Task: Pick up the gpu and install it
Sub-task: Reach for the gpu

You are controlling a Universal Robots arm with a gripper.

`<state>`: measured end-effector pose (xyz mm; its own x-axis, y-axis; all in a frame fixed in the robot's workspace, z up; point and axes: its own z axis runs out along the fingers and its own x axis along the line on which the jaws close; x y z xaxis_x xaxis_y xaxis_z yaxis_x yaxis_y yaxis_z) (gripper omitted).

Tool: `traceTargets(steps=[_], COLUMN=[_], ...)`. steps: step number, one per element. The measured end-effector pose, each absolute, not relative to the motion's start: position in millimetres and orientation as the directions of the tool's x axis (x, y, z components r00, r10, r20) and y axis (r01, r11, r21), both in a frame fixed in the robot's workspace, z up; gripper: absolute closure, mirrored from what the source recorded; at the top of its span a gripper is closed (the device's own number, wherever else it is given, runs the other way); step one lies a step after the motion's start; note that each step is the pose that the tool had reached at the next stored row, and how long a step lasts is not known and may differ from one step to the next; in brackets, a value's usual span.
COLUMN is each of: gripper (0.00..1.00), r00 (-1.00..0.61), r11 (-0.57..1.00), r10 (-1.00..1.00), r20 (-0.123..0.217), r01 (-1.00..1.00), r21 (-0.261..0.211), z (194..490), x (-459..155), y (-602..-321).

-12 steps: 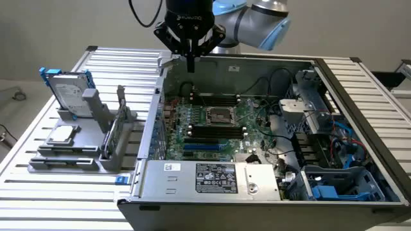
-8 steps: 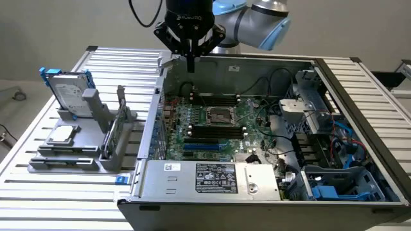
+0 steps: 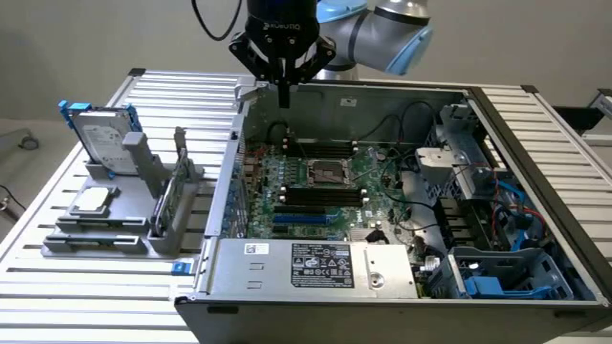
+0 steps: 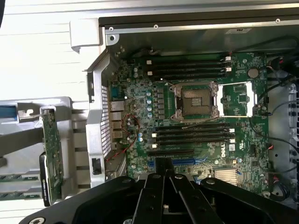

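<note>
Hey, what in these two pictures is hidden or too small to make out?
1. Green circuit-board gpu card: exterior view, standing nearly edge-on in the grey plastic rack, so its faces are mostly hidden.
2. Blue expansion slot: wrist view, partly covered by the shut black gripper.
3. White label on the silver power supply: exterior view, print too small.

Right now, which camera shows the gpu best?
The wrist view. It shows the gpu along the length of its green circuit board, standing in the gray rack outside the computer case. The exterior view shows the gpu nearly edge-on, a thin dark strip in the rack on that view's left.
</note>
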<state>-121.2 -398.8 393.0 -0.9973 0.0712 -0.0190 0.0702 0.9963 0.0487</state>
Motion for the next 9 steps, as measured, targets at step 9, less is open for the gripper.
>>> traceTargets(steps=[9], gripper=[0.89], r00=[-0.997], r11=[0.997], r10=[0.069], r20=[-0.019], r01=[0.068], r21=[0.049], z=[393], x=[-145], y=[-389])
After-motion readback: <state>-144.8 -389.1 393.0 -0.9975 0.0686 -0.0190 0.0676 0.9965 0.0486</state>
